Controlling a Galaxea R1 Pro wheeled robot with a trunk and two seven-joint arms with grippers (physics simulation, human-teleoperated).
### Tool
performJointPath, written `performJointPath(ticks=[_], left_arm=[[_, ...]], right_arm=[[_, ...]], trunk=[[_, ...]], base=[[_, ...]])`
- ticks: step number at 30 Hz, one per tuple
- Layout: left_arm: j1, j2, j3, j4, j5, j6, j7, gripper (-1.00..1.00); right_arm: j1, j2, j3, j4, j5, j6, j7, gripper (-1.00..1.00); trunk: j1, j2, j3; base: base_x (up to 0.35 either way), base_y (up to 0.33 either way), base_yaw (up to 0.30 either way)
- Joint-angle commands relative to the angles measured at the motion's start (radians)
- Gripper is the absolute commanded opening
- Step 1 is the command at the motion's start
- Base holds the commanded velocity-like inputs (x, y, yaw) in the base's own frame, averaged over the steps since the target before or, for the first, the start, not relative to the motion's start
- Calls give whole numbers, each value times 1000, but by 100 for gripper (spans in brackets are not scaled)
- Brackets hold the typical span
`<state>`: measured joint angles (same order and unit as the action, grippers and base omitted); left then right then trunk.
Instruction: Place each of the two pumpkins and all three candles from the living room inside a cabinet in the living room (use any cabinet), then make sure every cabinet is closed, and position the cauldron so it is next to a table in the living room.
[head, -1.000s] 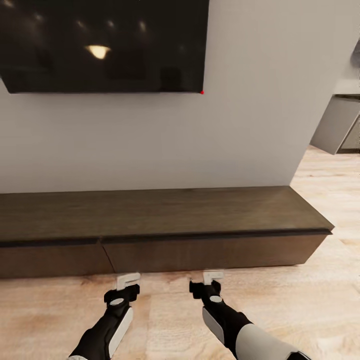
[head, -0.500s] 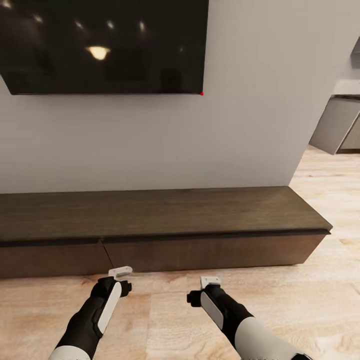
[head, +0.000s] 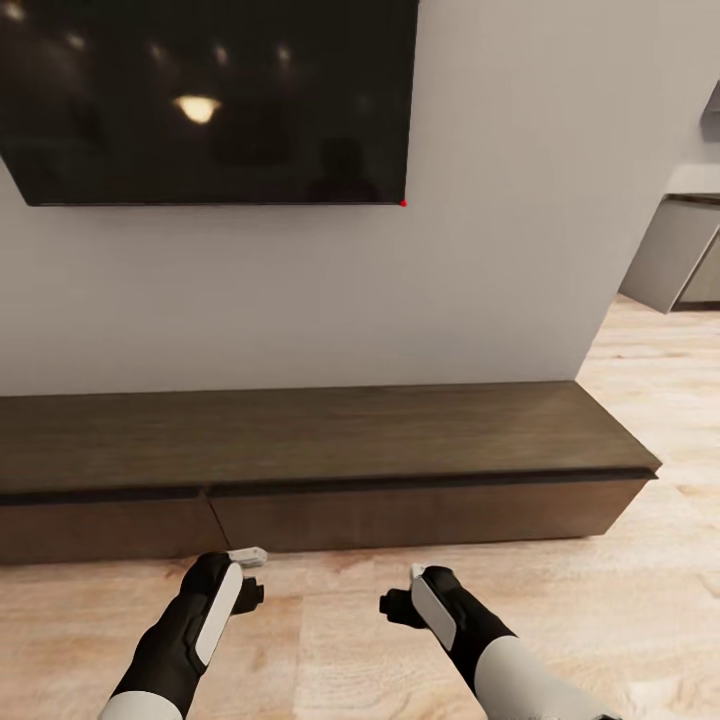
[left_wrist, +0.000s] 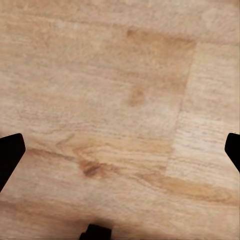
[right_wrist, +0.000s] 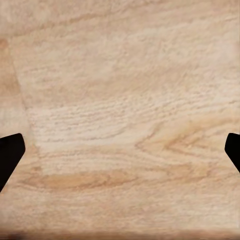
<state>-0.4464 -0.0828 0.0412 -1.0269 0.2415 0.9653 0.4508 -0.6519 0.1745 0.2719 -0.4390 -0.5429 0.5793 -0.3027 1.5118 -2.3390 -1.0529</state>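
Both sets of jaws stand spread wide and grasp nothing: in each wrist view the dark fingertips sit at the frame's two side edges, with bare wood floor (left_wrist: 120, 100) between them. In the head view the left gripper (head: 247, 556) sits at lower left and the right gripper (head: 416, 574) at lower centre, both low over the floor and just short of the cabinet (head: 320, 430), neither touching it.

Over the last second both grippers have drawn back from the cabinet's front and turned downward: their pale fingers, a moment ago raised toward the drawer fronts, now barely show past the wrists. The view itself has also tipped slightly, the television (head: 210, 100) sitting lower in the frame than before. The pull-back suggests a step at the cabinet has ended; every drawer front in sight lies flush and closed, which fits the task's closing step, though the cabinet's left end runs out of frame and cannot be checked.

The arms reach forward from the bottom edge, forearms angled slightly inward, wrists bent toward the floor. The cabinet spans the middle of the frame beneath the television; no pumpkin, candle, cauldron or bench shows here.
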Motion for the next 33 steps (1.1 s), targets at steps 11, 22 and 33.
performJointPath(ticks=[11,22,33], left_arm=[[0,3,0,7,44,8,0,100],[0,2,0,8,45,7,0,100],[0,3,0,39,46,5,-2,100]], right_arm=[[0,-48,-131,0,-3,32,97,100],[0,-52,-140,0,3,40,113,100],[0,-53,-140,0,3,43,113,100]], trunk=[[-42,77,35],[-84,154,69],[-127,231,103]], base=[[0,0,0],[0,0,0],[0,0,0]])
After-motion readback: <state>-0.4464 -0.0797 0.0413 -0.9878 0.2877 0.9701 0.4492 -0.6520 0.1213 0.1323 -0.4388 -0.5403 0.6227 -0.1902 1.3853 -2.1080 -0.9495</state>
